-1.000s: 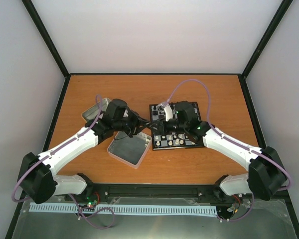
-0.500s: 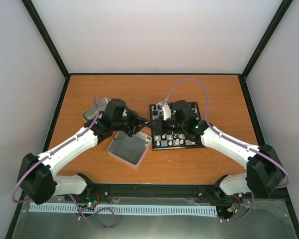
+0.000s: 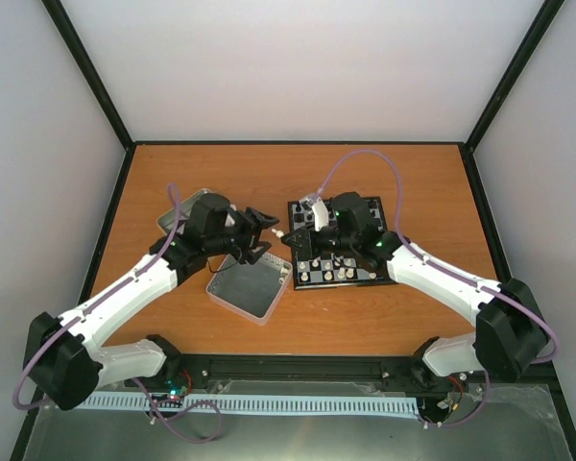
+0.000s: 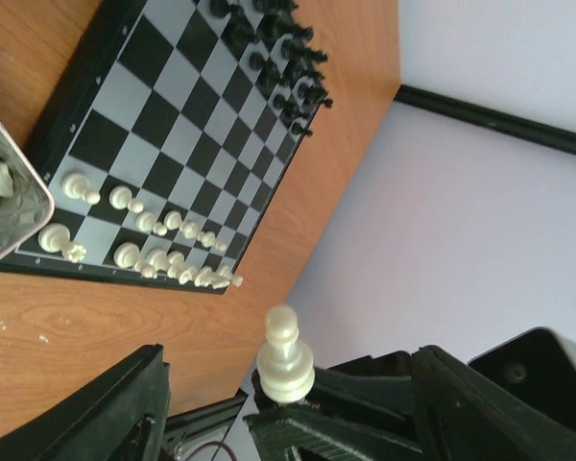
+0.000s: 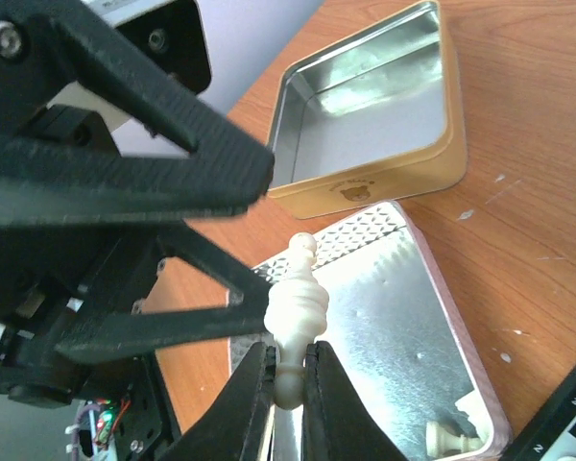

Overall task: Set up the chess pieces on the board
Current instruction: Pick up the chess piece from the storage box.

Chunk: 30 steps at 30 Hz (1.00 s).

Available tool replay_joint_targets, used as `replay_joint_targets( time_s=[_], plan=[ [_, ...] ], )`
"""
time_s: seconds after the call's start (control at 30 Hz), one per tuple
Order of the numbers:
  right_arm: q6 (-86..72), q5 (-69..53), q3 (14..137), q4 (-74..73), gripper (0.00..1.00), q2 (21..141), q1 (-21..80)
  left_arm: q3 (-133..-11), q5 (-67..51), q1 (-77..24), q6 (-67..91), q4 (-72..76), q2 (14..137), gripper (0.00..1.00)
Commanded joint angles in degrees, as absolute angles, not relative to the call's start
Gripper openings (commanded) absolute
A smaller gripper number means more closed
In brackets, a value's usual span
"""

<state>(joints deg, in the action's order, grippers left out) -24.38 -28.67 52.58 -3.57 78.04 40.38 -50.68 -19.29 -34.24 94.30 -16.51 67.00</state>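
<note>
left arm [image 3: 125,288] and right arm [image 3: 442,279]: white shells, black joints, lilac cables [image 3: 370,156] looping mid-frame, small green wrist lights [image 3: 379,247].

A wooden table [image 3: 298,327] bears two open tins. The pink-rimmed tin [image 3: 245,288] lies left of centre, and the gold tin [image 5: 384,182] sits just beside it, farther back and left.

Orange-brown wooden table [image 3: 365,322]; pale grey-white walls [image 3: 298,67] on three sides; black frame bars [image 3: 88,73] along corners; light soft, even.
</note>
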Motion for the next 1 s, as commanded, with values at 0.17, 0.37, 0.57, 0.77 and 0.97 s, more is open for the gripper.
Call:
replay_joint_targets(
  time_s=[0.17,0.37,0.57,0.77,0.97],
  plan=[
    [-21.56,-39.53,53.01,0.75,0.03,73.36,40.08,-46.33,-27.01,-31.41,83.52,-5.01,61.92,0.53],
    [-21.36,-42.75,50.67,3.73,0.03,71.04,39.74,-41.85,-31.66,-28.37,82.04,0.31,55.72,0.52],
    [-20.46,-46.73,50.86,4.80,0.03,69.95,38.82,-40.25,-41.05,-27.85,79.55,9.12,54.29,0.64],
    [-19.87,-50.13,51.82,2.76,0.03,68.95,38.16,-40.70,-47.47,-27.69,76.49,8.52,53.53,0.37],
    [-20.22,-49.71,51.06,2.89,0.03,67.90,38.15,-40.26,-46.34,-27.33,76.59,7.21,52.71,0.33]
  ],
)
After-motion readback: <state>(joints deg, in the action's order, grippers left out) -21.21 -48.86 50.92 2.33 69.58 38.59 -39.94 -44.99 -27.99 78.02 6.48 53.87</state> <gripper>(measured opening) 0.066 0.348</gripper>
